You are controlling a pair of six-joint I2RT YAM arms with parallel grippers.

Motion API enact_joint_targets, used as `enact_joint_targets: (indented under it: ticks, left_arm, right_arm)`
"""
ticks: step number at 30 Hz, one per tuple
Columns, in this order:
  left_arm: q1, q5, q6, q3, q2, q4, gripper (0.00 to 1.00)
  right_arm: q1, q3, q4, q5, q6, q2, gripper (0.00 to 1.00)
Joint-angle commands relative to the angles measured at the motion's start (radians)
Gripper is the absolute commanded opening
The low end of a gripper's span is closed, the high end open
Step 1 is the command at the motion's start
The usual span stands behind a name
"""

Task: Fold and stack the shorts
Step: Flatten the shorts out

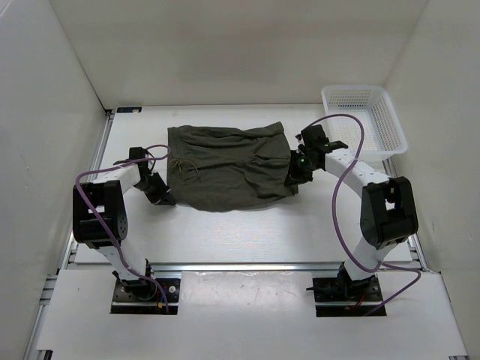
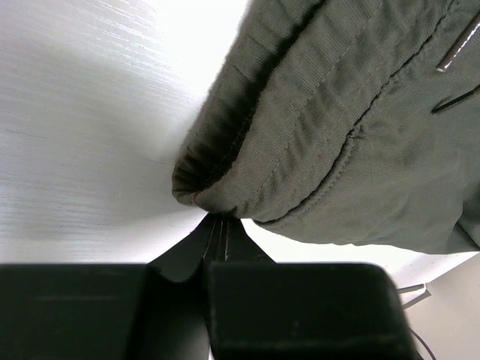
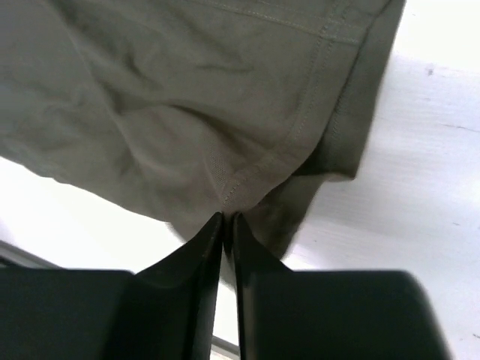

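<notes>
The left gripper (image 2: 217, 220) is clenched tight, and the bunched waist corner of the shorts (image 1: 225, 169) sits right at its tips; by the look of it, it is pinching that corner. The right gripper (image 3: 226, 217) shows only a sliver of gap between its jaws, with the leg hem meeting the tips. It has a hold on the cloth.

Between the two grippers the shorts lie spread on the surface (image 1: 247, 232). Their long axis runs left to right, with the drawstring (image 1: 184, 166) end toward the left arm and the leg hems toward the right arm. From each gripper the cloth stretches inward and away toward the far side. Each arm is nearest its own end, so any fold along that axis looks likely to need both ends carried together.

The white mesh basket (image 1: 375, 124) stands well apart at the far right, beyond the right arm
</notes>
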Motion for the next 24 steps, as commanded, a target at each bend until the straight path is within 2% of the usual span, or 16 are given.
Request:
enact_joint_targets:
  ticks: [1,3,7,14,24]
  left_arm:
    - [0.002,-0.009,0.009,0.016,-0.048,0.01,0.1]
    - [0.002,-0.009,0.009,0.016,-0.048,0.01,0.1]
    - [0.002,-0.009,0.009,0.016,-0.039,0.01,0.1]
    - [0.002,-0.009,0.018,0.016,-0.039,0.01,0.1]
    - [0.002,-0.019,0.027,0.016,-0.039,0.01,0.1]
  right_arm:
    - [-0.006,0.005,0.018,-0.051,-0.009,-0.002,0.13]
    - [-0.006,-0.015,0.018,-0.062,-0.009,-0.011,0.0]
    - [-0.006,-0.033,0.028,-0.062,-0.009,-0.011,0.0]
    - [-0.027,-0.055,0.038,0.099,0.024,-0.051,0.0]
    - [-0.072,0.134,-0.01,0.167,-0.023,0.093,0.0]
